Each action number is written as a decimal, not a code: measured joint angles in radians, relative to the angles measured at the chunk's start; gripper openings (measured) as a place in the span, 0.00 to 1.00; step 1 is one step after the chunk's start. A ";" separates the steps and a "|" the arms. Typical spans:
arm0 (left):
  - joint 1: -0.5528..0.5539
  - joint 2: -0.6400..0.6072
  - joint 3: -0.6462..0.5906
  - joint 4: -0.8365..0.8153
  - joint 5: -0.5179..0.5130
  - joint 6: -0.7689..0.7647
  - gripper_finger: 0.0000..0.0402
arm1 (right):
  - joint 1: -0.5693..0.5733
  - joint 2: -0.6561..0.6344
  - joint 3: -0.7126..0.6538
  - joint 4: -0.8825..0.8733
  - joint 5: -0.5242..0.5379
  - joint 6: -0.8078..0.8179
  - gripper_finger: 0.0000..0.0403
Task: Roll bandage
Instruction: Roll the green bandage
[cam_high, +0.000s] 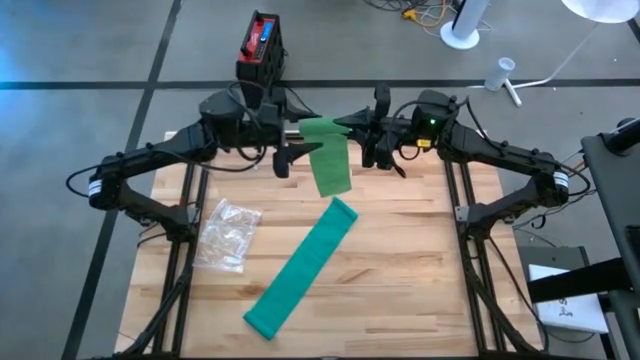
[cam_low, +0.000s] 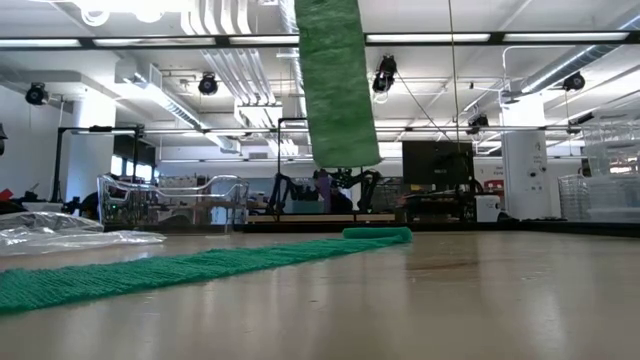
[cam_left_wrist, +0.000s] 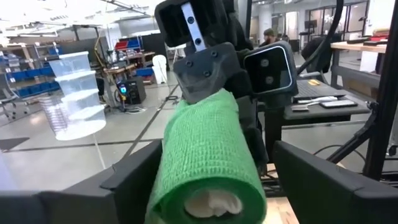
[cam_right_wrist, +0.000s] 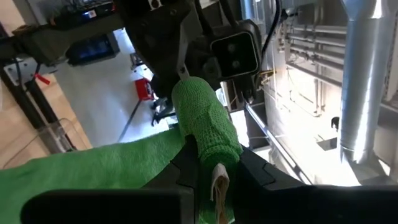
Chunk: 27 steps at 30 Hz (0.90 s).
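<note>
A green bandage is partly wound into a roll held high over the table's far middle. Its loose strip hangs from the roll, also shown in the low view, and a separate teal band lies flat on the wooden table. My right gripper is shut on the roll's right end. My left gripper is open. Its fingers stand on either side of the roll's left end, with a gap showing on one side. My right gripper pinches the roll's end with the white core between its two fingers. It comes level from the table's right, the fingers lying along the roll's axis. The roll is level and lifted clear, and the strip hangs slack from it above the table.
A crumpled clear plastic wrapper lies on the table's left part, beside the separate teal band. A red and black case stands on the floor beyond the far edge. The table's right half is bare wood.
</note>
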<state>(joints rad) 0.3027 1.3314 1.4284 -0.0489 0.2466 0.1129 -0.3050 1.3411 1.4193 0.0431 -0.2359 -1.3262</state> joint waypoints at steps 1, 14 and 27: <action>0.000 0.001 0.000 0.002 0.000 -0.001 0.72 | 0.000 0.000 0.000 0.001 0.000 -0.002 0.11; 0.001 0.004 0.000 0.015 -0.009 -0.041 0.39 | 0.001 0.000 0.000 -0.003 0.021 0.018 0.12; 0.008 0.004 0.000 0.008 0.003 0.068 0.10 | -0.001 -0.002 0.003 -0.016 0.031 0.724 0.46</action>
<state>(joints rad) 0.3108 1.3354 1.4284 -0.0413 0.2501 0.1805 -0.3062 1.3388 1.4218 0.0275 -0.2049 -0.6025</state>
